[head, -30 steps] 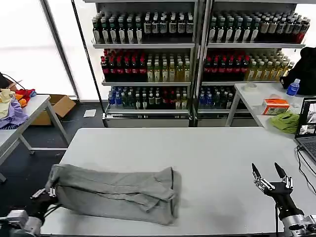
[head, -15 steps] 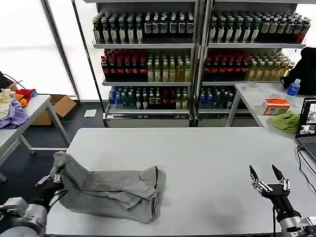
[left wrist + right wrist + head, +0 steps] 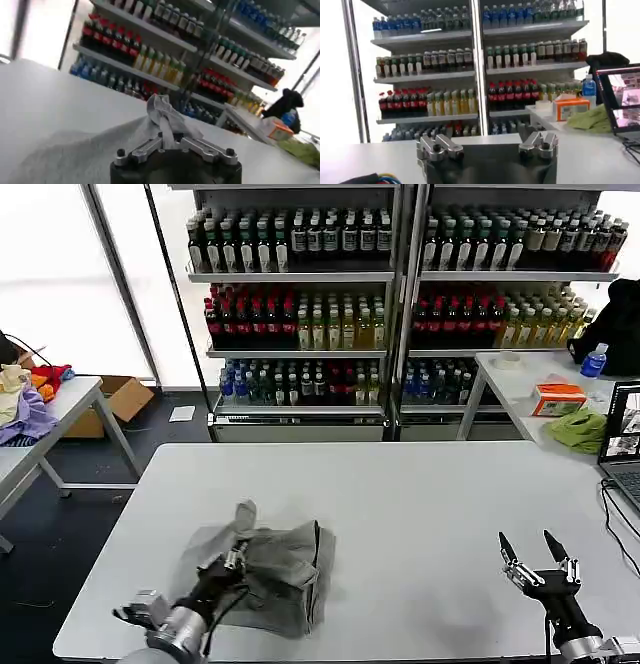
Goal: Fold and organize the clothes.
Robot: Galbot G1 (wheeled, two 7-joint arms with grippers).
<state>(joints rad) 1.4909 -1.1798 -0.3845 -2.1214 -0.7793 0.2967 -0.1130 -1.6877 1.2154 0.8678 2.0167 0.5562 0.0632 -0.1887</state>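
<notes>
A pinch of the soft, limp shirt [image 3: 265, 569] is clamped by the left gripper [image 3: 233, 558]; edges are best gripped; the right gripper [image 3: 537, 559] is spread open, idle.

Both arms are showing black and silver metal: left gripper [image 3: 232, 556] wearing bolted silver links and a grey wrist; right gripper [image 3: 534, 550] ending in pointed black fingertips [image 3: 505, 545].

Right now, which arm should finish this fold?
Left. The left tool is shut on the grey shirt, its edge lifted over the pile. The right tool hovers open, well off to the shirt's right.
</notes>
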